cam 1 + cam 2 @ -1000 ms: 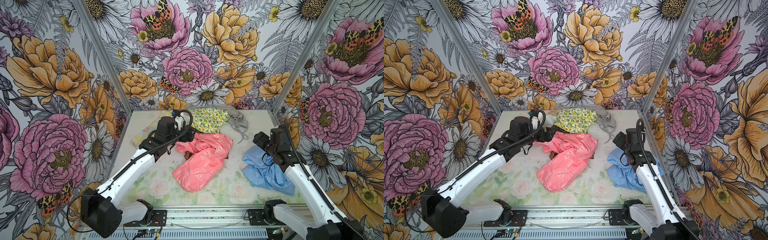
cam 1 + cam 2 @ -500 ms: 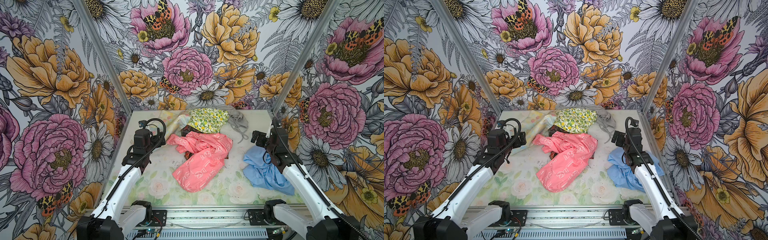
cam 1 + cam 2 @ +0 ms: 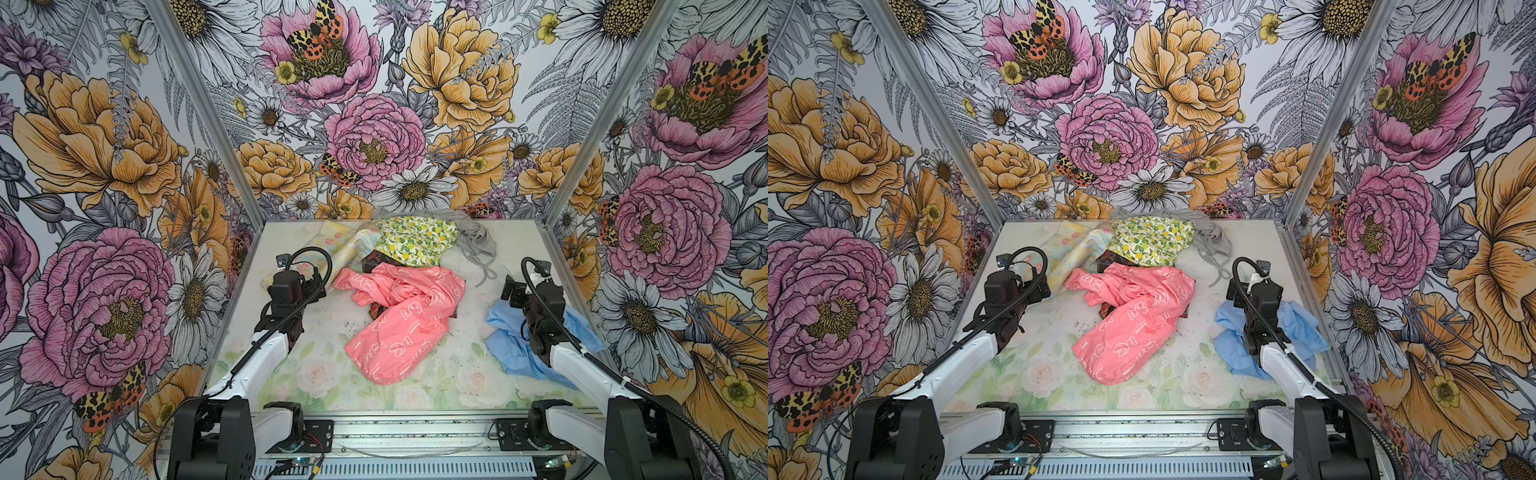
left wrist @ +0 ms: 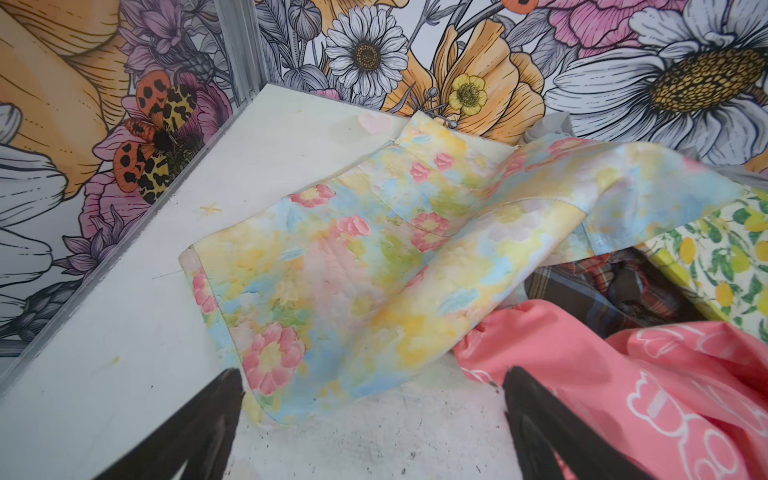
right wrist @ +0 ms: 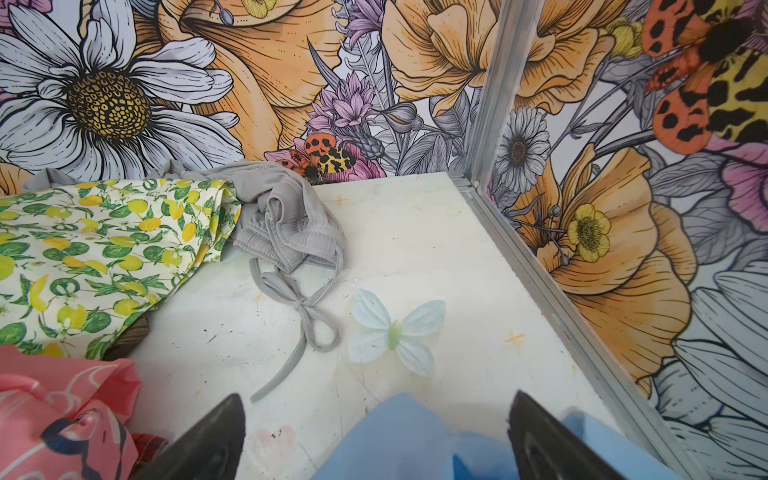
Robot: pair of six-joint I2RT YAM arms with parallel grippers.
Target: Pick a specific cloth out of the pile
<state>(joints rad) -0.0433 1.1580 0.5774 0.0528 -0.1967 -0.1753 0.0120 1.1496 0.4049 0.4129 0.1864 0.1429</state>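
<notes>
Apparently the cloth [image 3: 505,351] lies beneath the right gripper [image 5: 376,405], jaws apart and empty, to stay separate from the pile [image 3: 399,299]

Walls [image 3: 104,187] are boxing in the table [image 3: 299,365] on three sides. Pile [image 3: 415,245] is blocking the back centre; pink cloth [image 3: 399,328] is sprawling down the middle. Open lanes are running along bare table on either side of it. Grey strings [image 5: 302,309] are trailing into the right lane, near the blue cloth [image 3: 511,349], which is filling the right edge under the right arm [image 3: 582,370].
</notes>
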